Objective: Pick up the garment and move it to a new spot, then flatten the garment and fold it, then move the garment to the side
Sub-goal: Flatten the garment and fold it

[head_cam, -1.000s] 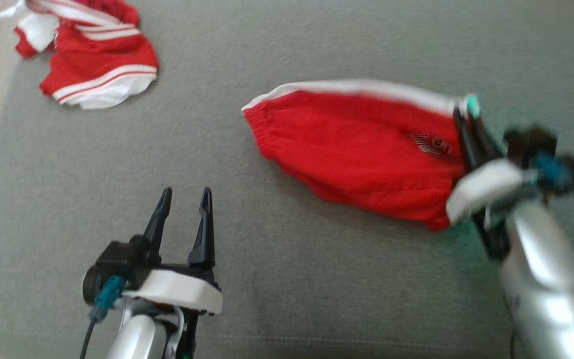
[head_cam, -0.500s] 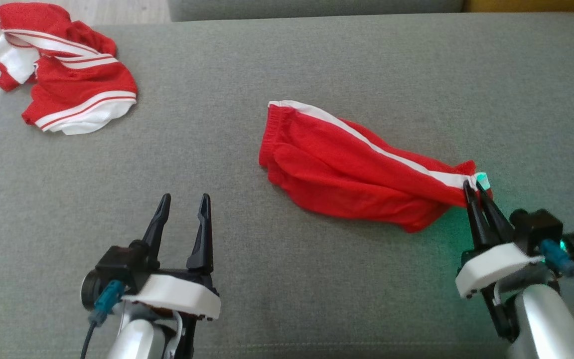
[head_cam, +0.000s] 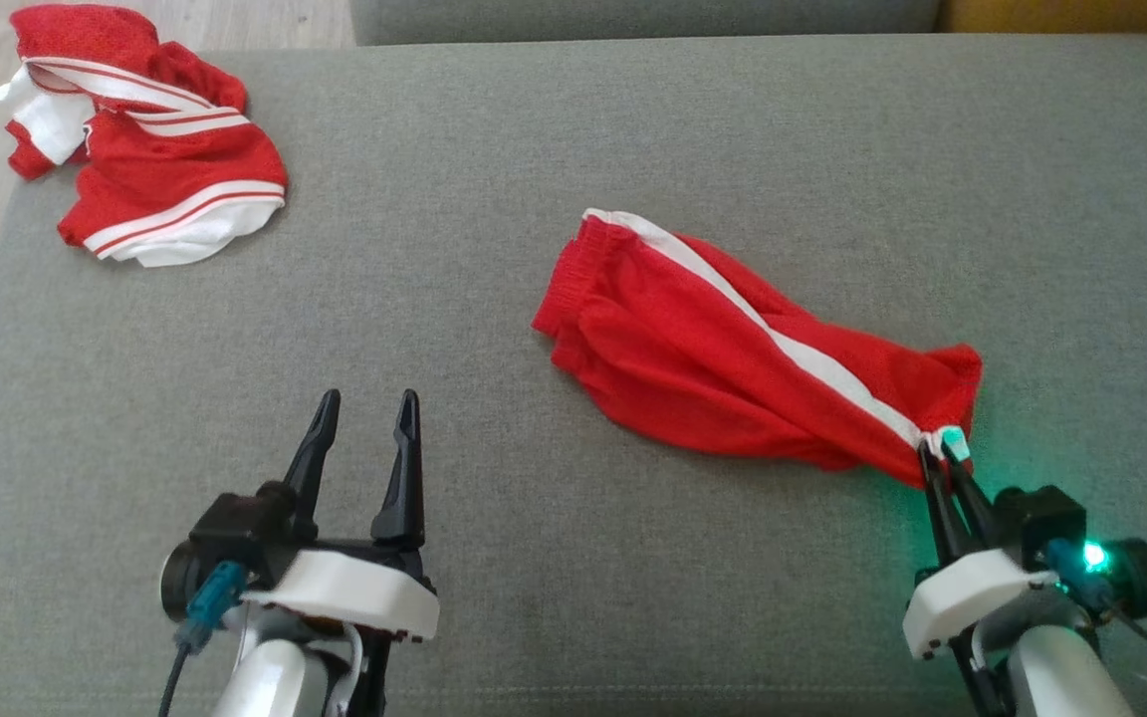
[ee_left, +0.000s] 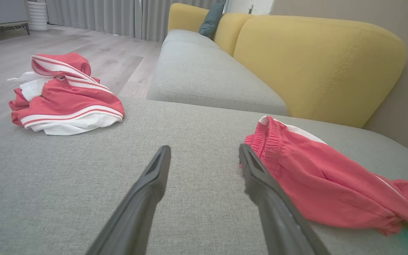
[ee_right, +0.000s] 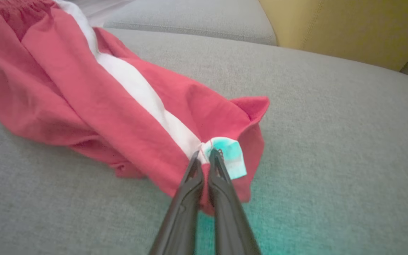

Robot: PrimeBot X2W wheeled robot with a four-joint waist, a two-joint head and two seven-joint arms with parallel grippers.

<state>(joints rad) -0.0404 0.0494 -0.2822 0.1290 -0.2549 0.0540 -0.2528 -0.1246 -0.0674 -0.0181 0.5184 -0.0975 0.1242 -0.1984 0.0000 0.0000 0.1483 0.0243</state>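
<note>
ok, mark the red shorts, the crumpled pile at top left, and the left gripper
red shorts (head_cam: 673, 349), head view, red cloth below the white stripe
crumpled pile (head_cam: 185, 164), head view, its red middle
left gripper (head_cam: 368, 398), head view, midway between its open fingertips

Red shorts with a white side stripe lie rumpled and drawn out slantwise on the grey cushion, elastic waistband farthest, hem corner seemingly raised.
</note>
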